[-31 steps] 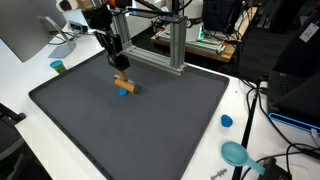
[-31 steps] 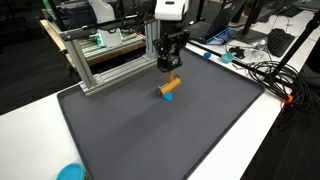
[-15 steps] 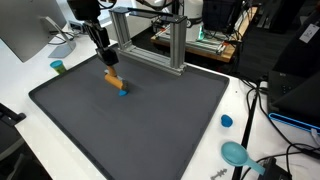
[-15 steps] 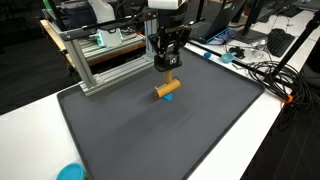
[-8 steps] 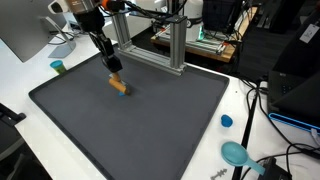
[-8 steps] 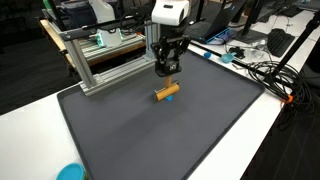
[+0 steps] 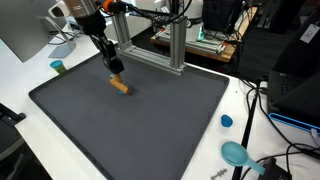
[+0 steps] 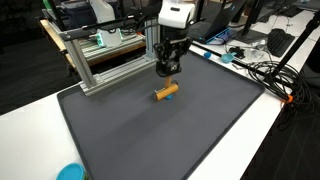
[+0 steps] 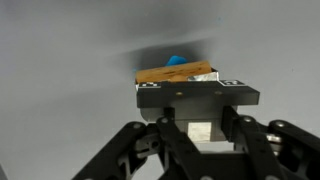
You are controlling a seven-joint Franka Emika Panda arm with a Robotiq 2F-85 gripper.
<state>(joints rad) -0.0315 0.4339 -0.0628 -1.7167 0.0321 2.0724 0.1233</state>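
Observation:
My gripper (image 7: 115,68) (image 8: 168,72) is shut on the handle of a short wooden roller (image 7: 119,86) (image 8: 166,92) with a blue piece lying beneath it. It hangs over the back part of the dark grey mat (image 7: 150,130) (image 8: 170,140). The roller lies nearly level, just under the fingertips and low over the mat; I cannot tell whether it touches the mat. In the wrist view the roller (image 9: 178,72) sits across the tips of the gripper (image 9: 197,95), with the blue piece (image 9: 178,60) showing behind it.
An aluminium frame (image 7: 172,45) (image 8: 105,60) stands along the mat's back edge, close to the gripper. A small teal cup (image 7: 58,67), a blue cap (image 7: 227,121) and a teal scoop (image 7: 236,153) lie on the white table. Cables (image 8: 262,72) run beside the mat.
The gripper has carried the roller a little sideways and lower towards the mat, and the roller now lies flatter. The jaws have stayed shut.

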